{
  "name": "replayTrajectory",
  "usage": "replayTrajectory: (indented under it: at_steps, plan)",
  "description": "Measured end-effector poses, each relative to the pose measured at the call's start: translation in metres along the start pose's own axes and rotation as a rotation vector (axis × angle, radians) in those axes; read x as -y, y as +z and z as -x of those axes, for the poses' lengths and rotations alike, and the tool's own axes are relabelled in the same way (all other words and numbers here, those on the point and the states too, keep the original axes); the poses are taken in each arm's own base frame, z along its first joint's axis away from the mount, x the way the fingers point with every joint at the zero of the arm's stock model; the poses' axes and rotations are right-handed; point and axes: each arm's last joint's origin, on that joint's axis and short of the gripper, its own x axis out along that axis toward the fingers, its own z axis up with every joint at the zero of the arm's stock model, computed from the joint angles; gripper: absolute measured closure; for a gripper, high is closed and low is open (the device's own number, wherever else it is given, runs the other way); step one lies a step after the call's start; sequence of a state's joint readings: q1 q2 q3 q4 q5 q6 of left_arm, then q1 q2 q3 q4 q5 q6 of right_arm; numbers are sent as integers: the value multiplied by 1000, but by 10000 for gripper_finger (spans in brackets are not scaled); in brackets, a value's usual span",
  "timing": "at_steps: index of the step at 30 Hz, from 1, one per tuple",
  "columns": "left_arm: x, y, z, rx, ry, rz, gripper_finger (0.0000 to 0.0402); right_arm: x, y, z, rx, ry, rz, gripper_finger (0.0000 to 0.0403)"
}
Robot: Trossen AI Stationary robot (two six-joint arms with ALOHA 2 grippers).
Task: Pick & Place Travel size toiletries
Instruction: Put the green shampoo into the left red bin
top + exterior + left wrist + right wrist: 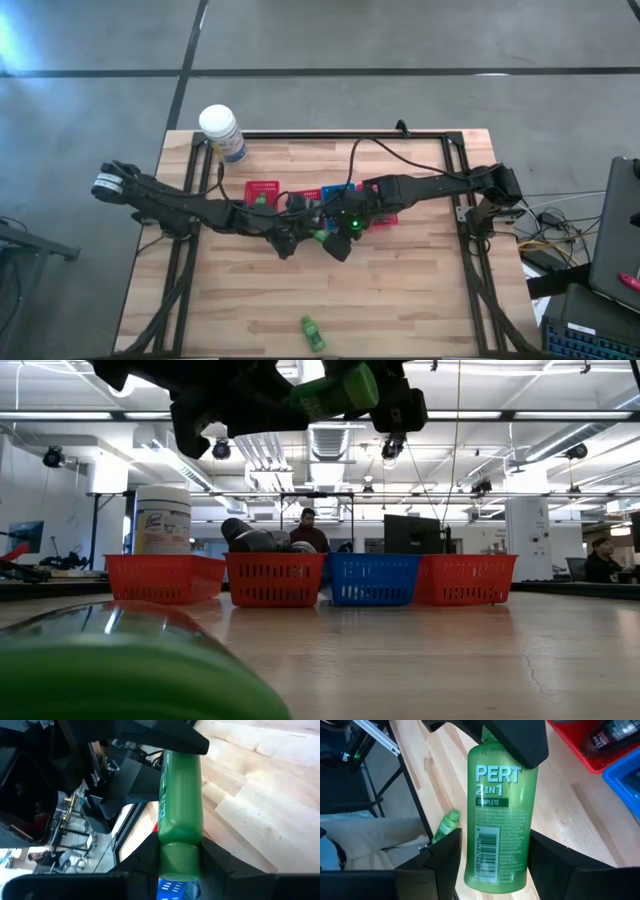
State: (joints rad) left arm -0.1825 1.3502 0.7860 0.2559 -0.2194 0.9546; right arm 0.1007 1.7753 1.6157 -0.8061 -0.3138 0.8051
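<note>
High view: the green bottle (pixel 319 237) hangs mid-table between both arms, a handoff we reckon; low view: it lies roughly level, above the baskets (pixel 275 582); left wrist: the left gripper (pixel 180 866) is clamped on its cap; right wrist: the base points at the right gripper (pixel 495 851), gripping or not we can't tell.

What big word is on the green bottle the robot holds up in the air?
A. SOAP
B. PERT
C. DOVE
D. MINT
B: the right wrist view shows the green bottle with PERT printed large in white across its front, above "2 in 1".
</note>
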Motion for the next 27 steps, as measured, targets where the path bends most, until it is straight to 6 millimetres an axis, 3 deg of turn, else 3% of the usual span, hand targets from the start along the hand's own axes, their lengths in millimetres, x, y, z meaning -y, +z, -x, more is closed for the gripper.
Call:
replayTrajectory:
  at_steps: [14, 19, 23, 27]
  plan:
    - [-2, -16, 11, -276, 88, 136, 304, -2, -11, 43, 196, -146, -10, 100]
    - [-4, -25, 31, -449, 156, 324, 304, 0, -27, 72, 353, -340, -52, 56]
    - [-5, -34, 56, -594, 260, 513, 304, 7, -35, 85, 427, -460, -132, 34]
    - [2, -46, 86, -738, 328, 862, 304, 10, -36, 87, 481, -501, -205, 37]
